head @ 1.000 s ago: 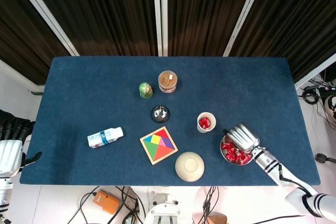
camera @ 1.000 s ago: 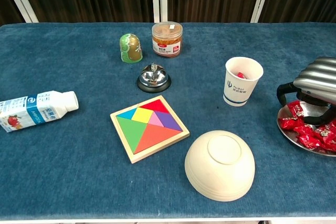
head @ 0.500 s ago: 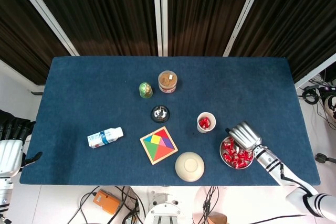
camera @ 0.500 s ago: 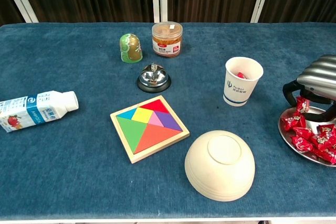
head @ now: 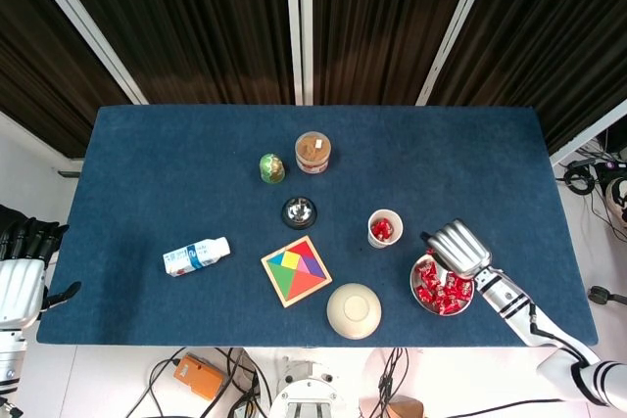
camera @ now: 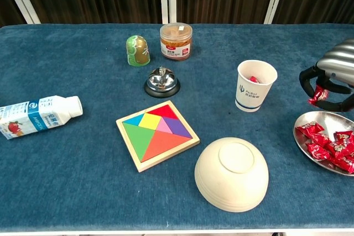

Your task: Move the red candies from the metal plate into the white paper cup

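Nothing is legible: the white paper cup (camera: 256, 86) has a blue logo and the milk bottle (camera: 36, 115) blue print, both too small.

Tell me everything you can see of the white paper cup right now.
The white paper cup stands upright on the blue table cloth, with a small blue logo printed on its side. Its mouth is open, with at least one red wrapped candy inside. Nothing touches it: the round metal plate lies to its right, nearer the front edge, and the right hand, pinching a red candy, hangs above that plate.
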You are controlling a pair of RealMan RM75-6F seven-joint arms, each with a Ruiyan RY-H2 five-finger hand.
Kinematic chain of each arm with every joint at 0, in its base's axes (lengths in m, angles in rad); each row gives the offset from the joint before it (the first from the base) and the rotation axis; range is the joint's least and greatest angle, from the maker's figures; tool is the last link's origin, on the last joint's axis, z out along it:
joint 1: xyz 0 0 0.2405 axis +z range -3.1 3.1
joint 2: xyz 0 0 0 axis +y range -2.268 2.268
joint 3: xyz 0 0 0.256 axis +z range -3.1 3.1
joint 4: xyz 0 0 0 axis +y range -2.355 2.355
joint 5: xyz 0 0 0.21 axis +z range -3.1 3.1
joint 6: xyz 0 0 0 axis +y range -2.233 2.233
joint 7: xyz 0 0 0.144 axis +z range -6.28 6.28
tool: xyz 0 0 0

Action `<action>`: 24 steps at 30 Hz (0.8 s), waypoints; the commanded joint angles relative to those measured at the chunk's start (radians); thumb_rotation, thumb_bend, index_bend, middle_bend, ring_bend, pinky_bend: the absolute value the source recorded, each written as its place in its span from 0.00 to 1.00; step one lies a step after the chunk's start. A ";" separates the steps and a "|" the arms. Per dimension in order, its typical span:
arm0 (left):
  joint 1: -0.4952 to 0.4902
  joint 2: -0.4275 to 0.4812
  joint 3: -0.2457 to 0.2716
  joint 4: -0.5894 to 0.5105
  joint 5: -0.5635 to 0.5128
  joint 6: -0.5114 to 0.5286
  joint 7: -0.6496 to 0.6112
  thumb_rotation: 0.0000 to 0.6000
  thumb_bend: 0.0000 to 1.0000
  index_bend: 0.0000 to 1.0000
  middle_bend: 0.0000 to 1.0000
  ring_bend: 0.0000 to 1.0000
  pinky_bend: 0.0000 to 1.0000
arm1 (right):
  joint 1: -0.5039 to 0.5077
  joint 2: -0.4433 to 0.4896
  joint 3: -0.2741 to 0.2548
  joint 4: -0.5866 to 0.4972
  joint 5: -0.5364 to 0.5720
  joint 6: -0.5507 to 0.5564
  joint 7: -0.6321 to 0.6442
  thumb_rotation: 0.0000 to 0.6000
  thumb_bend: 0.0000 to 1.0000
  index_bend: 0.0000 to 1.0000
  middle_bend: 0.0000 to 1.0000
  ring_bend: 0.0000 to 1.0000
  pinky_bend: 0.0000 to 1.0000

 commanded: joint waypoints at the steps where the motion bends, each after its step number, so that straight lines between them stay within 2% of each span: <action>1: 0.000 0.001 0.000 -0.001 0.000 0.000 0.001 1.00 0.00 0.17 0.15 0.04 0.00 | 0.022 0.044 0.038 -0.084 -0.018 0.038 0.021 1.00 0.53 0.63 0.93 1.00 1.00; 5: -0.001 0.002 0.000 -0.004 0.001 0.001 0.002 1.00 0.00 0.17 0.15 0.04 0.00 | 0.061 0.062 0.089 -0.157 -0.006 0.026 0.024 1.00 0.53 0.62 0.93 1.00 1.00; 11: 0.001 0.002 0.000 -0.004 -0.003 0.001 0.002 1.00 0.00 0.17 0.15 0.04 0.00 | 0.119 0.020 0.134 -0.163 0.044 -0.049 0.023 1.00 0.53 0.60 0.93 1.00 1.00; 20: 0.003 -0.002 0.000 0.004 -0.010 -0.003 -0.001 1.00 0.00 0.17 0.15 0.04 0.00 | 0.147 -0.029 0.133 -0.124 0.083 -0.105 0.011 1.00 0.53 0.54 0.93 1.00 1.00; 24: 0.000 -0.004 0.000 0.006 -0.009 -0.006 -0.002 1.00 0.00 0.17 0.15 0.04 0.00 | 0.147 -0.031 0.124 -0.117 0.090 -0.114 0.007 1.00 0.52 0.45 0.93 1.00 1.00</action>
